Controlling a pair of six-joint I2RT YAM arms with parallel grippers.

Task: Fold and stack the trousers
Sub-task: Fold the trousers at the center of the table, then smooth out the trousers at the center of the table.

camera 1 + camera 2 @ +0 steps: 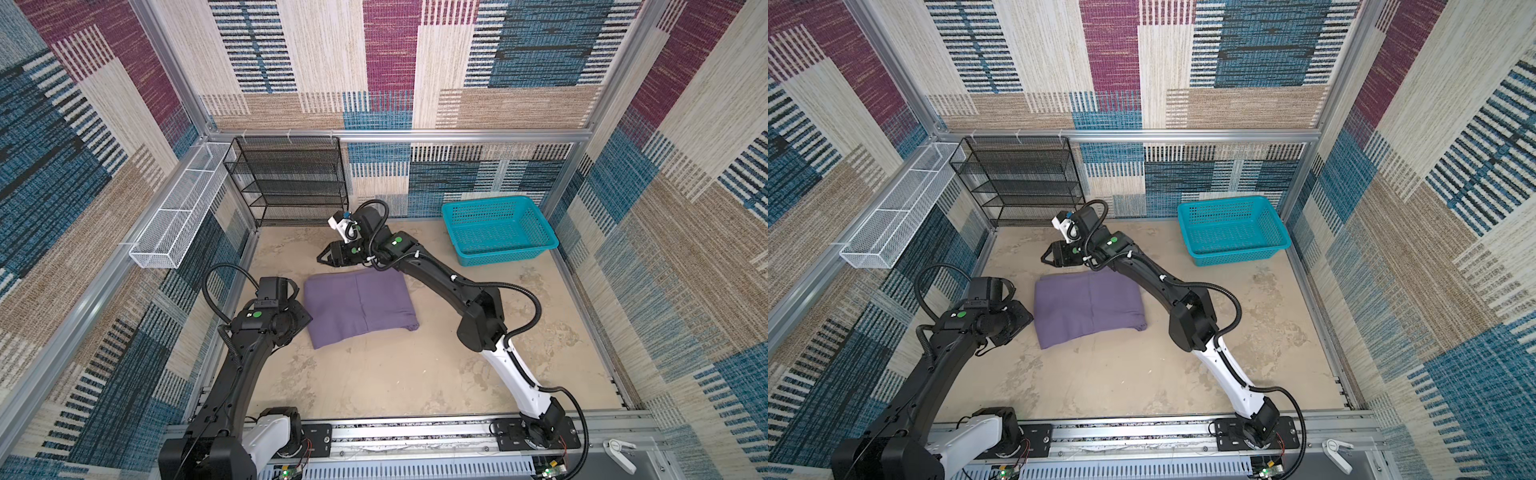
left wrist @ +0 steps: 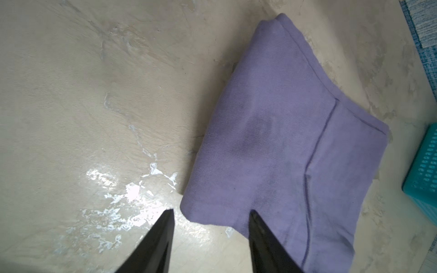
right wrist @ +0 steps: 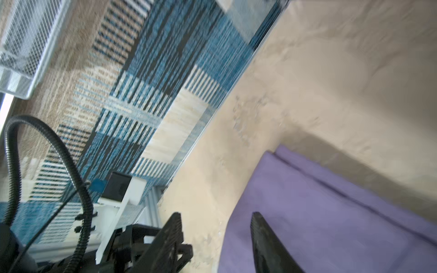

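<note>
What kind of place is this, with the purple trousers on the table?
Probably a robot test cell: an aluminium frame lined with patterned carpet, a left arm and right arm mounted on a rail, plus staged props, a teal basket and black mesh shelf.

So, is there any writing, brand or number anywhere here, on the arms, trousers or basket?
None can be read.
The trousers are plain, the teal basket bears no label, the green dots on the arms look blank.
A faint mark on the white tool is too small to read.
</note>
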